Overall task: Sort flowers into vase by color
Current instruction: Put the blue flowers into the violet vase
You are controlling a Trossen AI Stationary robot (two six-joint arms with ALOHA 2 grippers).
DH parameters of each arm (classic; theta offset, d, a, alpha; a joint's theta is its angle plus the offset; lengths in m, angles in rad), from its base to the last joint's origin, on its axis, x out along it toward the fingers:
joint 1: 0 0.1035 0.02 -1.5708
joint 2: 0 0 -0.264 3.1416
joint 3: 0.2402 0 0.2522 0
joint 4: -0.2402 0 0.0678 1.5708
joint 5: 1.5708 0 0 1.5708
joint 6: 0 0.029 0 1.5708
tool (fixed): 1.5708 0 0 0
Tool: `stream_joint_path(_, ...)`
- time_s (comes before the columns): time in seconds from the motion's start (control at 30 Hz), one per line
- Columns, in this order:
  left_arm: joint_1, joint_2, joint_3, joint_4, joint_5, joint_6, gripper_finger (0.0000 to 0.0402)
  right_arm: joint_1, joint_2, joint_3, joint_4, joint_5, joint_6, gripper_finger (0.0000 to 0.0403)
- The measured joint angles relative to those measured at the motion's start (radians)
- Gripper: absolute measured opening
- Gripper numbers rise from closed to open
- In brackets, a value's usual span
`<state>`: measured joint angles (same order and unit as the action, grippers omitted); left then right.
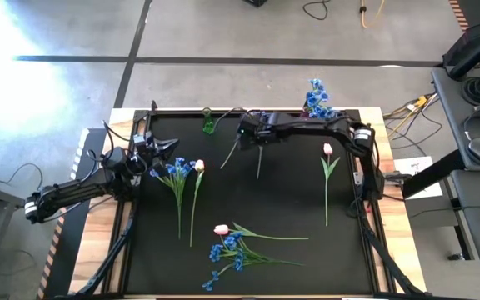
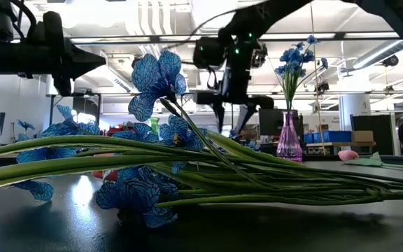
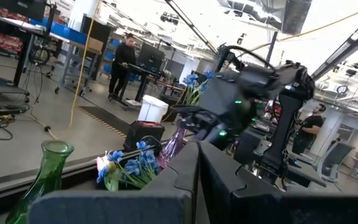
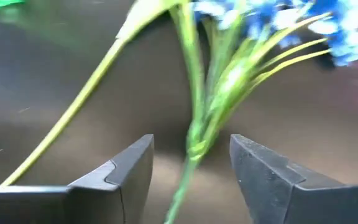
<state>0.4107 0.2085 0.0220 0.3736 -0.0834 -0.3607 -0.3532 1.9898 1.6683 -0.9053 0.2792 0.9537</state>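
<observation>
My right gripper [image 4: 191, 146] is open and points down near the table's far edge [image 1: 248, 133]. Its fingers stand on either side of a blue bunch's green stem [image 4: 194, 134] without touching it. The bunch's blossoms [image 4: 266, 18] are hidden under the arm in the high view, where only two stems [image 1: 259, 162] show. My left gripper [image 1: 167, 148] is shut and empty, raised at the table's left beside another blue bunch [image 1: 176, 169] and a white tulip [image 1: 198, 165]. A purple vase [image 2: 288, 140] holds blue flowers [image 1: 317, 98]. A green vase [image 1: 208, 122] stands empty.
A pink tulip [image 1: 327, 150] lies toward the right side. Another pink tulip [image 1: 221, 229] and a third blue bunch [image 1: 227, 250] lie near the front edge, filling the low view [image 2: 152, 189]. People [image 3: 124, 62] stand in the room beyond the table.
</observation>
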Motion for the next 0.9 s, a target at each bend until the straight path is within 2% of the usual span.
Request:
stream_joint_path(0.17,0.0,0.004,0.0,-0.002,0.0,0.0,0.0,-0.051,0.039,-0.002,0.003,-0.097,-0.022,0.0204)
stream_joint_path(0.63,0.0,0.009,0.0,-0.024,0.001,0.0,0.0,-0.064,0.154,-0.001,0.023,-0.181,0.015,0.0194)
stream_joint_path(0.77,0.0,0.01,0.0,-0.033,0.001,0.0,0.0,-0.062,0.159,-0.001,0.044,-0.177,-0.006,0.0156)
stream_joint_path(0.9,0.0,0.012,0.0,-0.033,0.001,0.0,0.0,-0.06,0.154,-0.002,0.07,-0.157,-0.055,0.0087)
